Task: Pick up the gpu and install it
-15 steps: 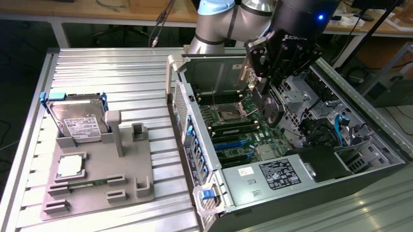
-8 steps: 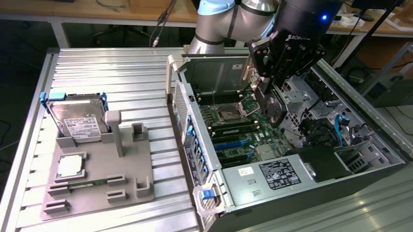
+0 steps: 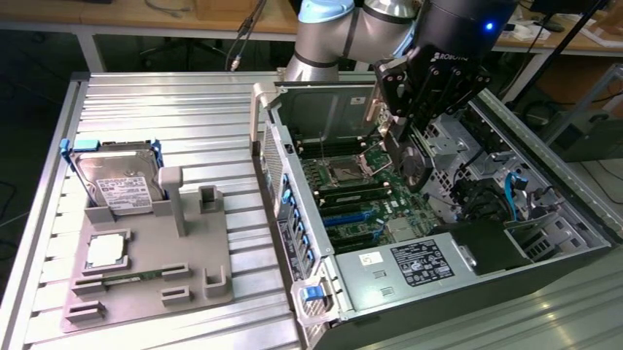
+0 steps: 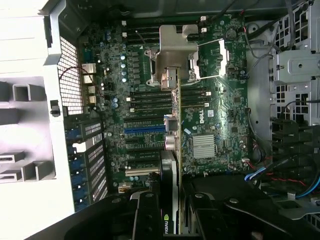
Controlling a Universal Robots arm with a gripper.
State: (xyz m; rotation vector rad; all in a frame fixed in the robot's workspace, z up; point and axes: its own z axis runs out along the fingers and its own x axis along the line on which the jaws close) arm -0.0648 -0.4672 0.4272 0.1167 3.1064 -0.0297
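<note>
My gripper (image 3: pixel 404 131) is shut on the gpu (image 3: pixel 415 165) and holds it on edge inside the open computer case (image 3: pixel 292 219), above the motherboard (image 3: pixel 355 193). The card's black round fan faces the exterior camera, and its silver bracket stands up beside the fingers. In the wrist view the gpu (image 4: pixel 175 145) is seen edge-on, reaching out from the gripper (image 4: pixel 172 205) over the motherboard (image 4: pixel 210 115). Its far end lies over the CPU socket cover (image 4: pixel 172 55), and the blue expansion slot (image 4: pixel 145 130) lies just beside its edge. It hangs above the board, touching no slot that I can see.
On the exterior view's left a grey fixture plate (image 3: pixel 195 270) carries a silver hard drive (image 3: pixel 122 186), a CPU chip (image 3: pixel 105 250) and a narrow memory stick (image 3: pixel 131 277). The power supply (image 3: pixel 413 262), drive cage (image 3: pixel 545 226) and cables (image 4: pixel 280 175) crowd the case.
</note>
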